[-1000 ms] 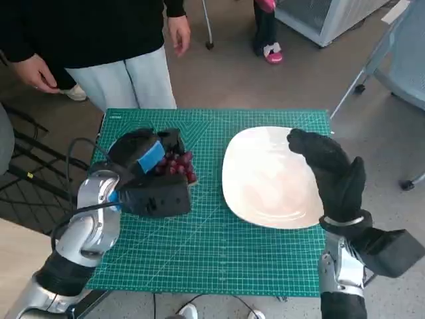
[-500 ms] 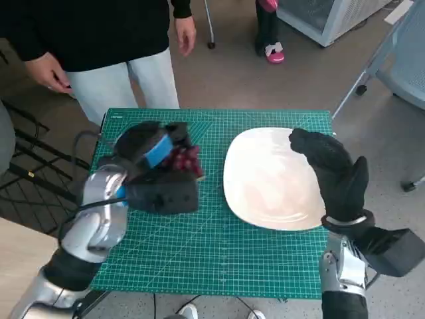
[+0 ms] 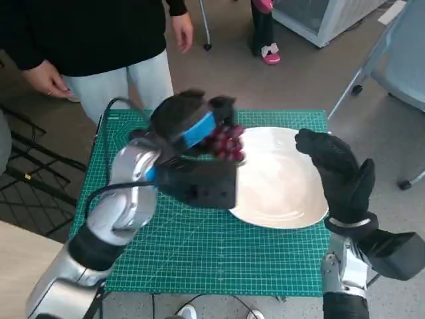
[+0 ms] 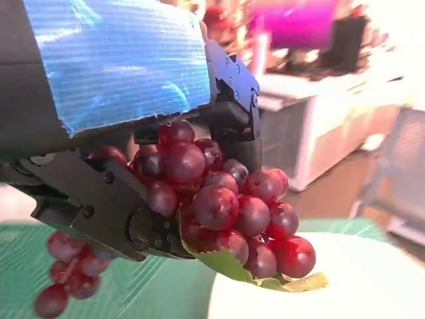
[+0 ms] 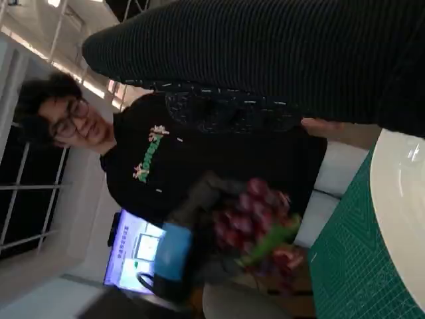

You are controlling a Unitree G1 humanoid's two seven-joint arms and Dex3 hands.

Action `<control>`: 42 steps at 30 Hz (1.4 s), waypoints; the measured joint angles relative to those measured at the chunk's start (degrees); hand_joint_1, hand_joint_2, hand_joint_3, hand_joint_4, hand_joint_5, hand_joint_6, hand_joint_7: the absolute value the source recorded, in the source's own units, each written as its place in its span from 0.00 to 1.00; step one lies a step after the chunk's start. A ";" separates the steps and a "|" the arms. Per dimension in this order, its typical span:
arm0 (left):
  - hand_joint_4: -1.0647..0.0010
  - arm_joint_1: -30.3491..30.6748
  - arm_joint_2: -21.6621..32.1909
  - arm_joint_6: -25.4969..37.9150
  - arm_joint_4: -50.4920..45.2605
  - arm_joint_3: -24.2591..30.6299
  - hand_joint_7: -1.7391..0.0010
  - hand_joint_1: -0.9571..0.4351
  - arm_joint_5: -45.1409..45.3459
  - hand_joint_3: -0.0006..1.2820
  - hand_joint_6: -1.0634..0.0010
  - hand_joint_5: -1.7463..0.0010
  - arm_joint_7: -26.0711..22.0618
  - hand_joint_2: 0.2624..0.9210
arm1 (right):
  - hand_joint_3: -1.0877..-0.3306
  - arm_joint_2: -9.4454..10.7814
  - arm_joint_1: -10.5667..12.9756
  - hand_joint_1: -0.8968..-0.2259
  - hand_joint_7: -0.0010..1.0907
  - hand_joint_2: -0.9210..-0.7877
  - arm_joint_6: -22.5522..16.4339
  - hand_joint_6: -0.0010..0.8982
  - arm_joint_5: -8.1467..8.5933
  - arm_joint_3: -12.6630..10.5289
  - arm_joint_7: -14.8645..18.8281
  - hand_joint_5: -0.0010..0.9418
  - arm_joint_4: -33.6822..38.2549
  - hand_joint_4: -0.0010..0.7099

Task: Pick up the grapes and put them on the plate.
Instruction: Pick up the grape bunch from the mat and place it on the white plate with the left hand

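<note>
Red grapes (image 3: 226,141): one bunch, held clear of the table, hanging at the left rim of the plate.
Plate (image 3: 285,199): white, on the right half of the green cutting mat (image 3: 199,252), toward the far right corner of the table.
Left hand (image 3: 192,129): fingers closed around the top of the bunch; the fruit hangs below and ahead of them, a green leaf (image 4: 232,266) trailing from its underside.
Right hand (image 3: 339,176): gloved, lying over the right edge of the plate, holding nothing; fingers look extended, slightly apart.
Key relation: the grapes sit mostly just outside the plate's left rim, with the plate's middle lying further toward the right edge of the table. The left hand is the nearer and only carrier.
Long axis: the bunch hangs roughly top to bottom from the fingers, tip pointing down toward the plate.
Stray item: a smaller cluster (image 4: 66,269) shows below the hand over the mat; whether it is attached I cannot tell.
Bystander: a person (image 3: 99,33) stands at the far left corner of the table.
Judgement: transport nearly complete; lowering and release remain.
</note>
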 measured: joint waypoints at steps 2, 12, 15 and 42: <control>0.53 -1.20 -0.92 -1.39 1.28 -0.41 0.25 0.69 -0.02 0.16 0.52 0.22 0.30 1.00 | 0.40 -0.01 0.43 0.42 0.23 0.00 -0.15 0.08 -0.10 -0.12 -0.34 0.01 -0.73 0.52; 0.53 -6.17 -5.88 -6.75 9.50 -1.75 0.31 0.69 -1.30 0.15 0.49 0.18 1.21 1.00 | 0.40 0.00 2.72 0.42 0.23 0.00 -0.48 0.08 -1.69 -0.38 -2.89 0.00 -4.11 0.52; 0.53 -7.35 -7.19 -7.98 11.77 -1.90 0.26 0.69 -1.97 0.16 0.52 0.21 1.25 1.00 | 0.40 0.00 3.62 0.42 0.23 0.00 -0.57 0.08 -2.00 -0.42 -3.90 0.00 -5.23 0.52; 0.53 -13.70 -13.98 -12.48 26.86 -3.36 0.24 0.69 -4.45 0.16 0.53 0.22 2.03 1.00 | 0.40 -0.14 8.71 0.42 0.23 0.00 -0.88 0.08 -5.90 -0.85 -11.37 0.00 -11.32 0.51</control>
